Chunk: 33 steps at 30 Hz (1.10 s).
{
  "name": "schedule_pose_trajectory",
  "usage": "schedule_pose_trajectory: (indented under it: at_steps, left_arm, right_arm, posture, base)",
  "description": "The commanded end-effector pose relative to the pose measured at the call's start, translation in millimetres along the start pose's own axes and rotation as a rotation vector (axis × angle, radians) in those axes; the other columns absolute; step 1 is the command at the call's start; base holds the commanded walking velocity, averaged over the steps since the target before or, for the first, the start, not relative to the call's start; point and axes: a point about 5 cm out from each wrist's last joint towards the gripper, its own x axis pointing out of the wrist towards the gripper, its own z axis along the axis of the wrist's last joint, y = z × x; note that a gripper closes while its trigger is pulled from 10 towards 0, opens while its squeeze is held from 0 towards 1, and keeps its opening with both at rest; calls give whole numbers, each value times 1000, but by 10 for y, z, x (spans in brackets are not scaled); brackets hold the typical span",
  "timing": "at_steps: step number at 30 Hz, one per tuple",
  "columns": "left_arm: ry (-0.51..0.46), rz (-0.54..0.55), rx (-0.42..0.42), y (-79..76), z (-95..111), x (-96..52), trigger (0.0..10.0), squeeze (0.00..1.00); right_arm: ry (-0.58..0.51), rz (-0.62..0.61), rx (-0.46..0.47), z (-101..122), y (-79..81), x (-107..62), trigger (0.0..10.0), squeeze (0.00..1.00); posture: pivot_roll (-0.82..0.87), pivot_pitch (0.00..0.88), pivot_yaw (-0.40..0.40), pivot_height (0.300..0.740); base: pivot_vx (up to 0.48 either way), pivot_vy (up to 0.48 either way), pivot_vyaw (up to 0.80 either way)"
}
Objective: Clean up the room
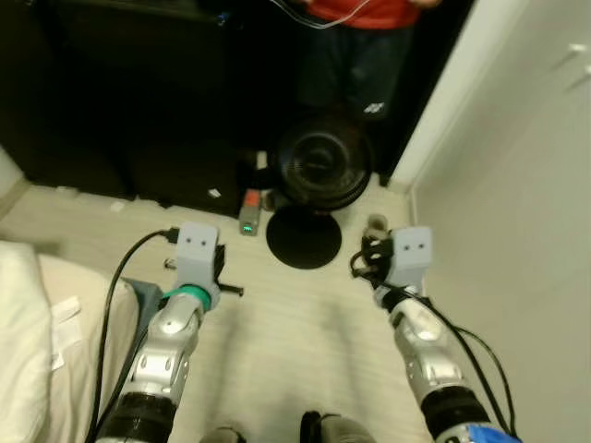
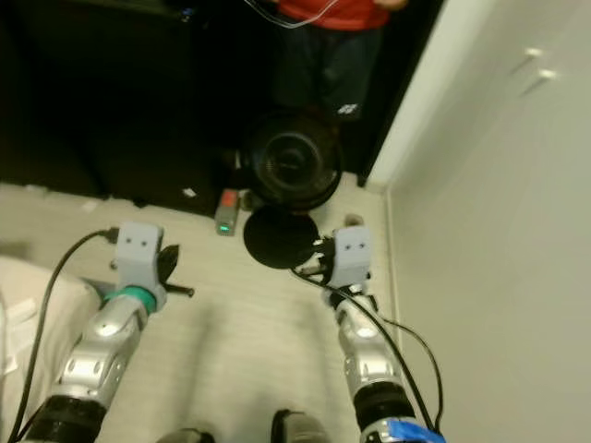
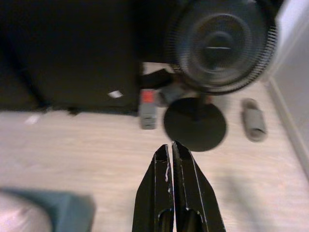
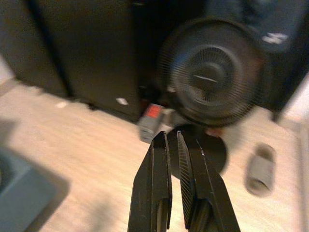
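Standing on the pale wood floor is one black pedestal fan with a round base, in front of a dark cabinet. One grey power strip lies just beside the base, one grey slipper nearer the white wall. Left gripper and right gripper hover above the floor, each with fingers together, holding nothing. One person stands behind the fan.

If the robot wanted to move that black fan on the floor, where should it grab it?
Probably the thin upright post between the fan's round base and its grille head, approached from the front, where the open floor is. The post suits slim fingers; the wide base and head do not.
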Motion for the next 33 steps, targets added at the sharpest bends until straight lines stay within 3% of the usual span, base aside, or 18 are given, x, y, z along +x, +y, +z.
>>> schedule_pose_trajectory:
  at_steps: [1, 33]
  left_arm:
    - [33, -8, 4, -30, -83, -23, 10000, 0]
    - [30, -11, 7, -38, -77, -4, 10000, 0]
  right_arm:
    - [28, -5, -2, -66, -34, -44, 10000, 0]
    - [16, 42, -28, -48, 15, -42, 10000, 0]
  posture:
    - [-24, 23, -3, 740]
    - [-25, 17, -3, 740]
  base:
    - [0, 0, 788]
    - [0, 0, 785]
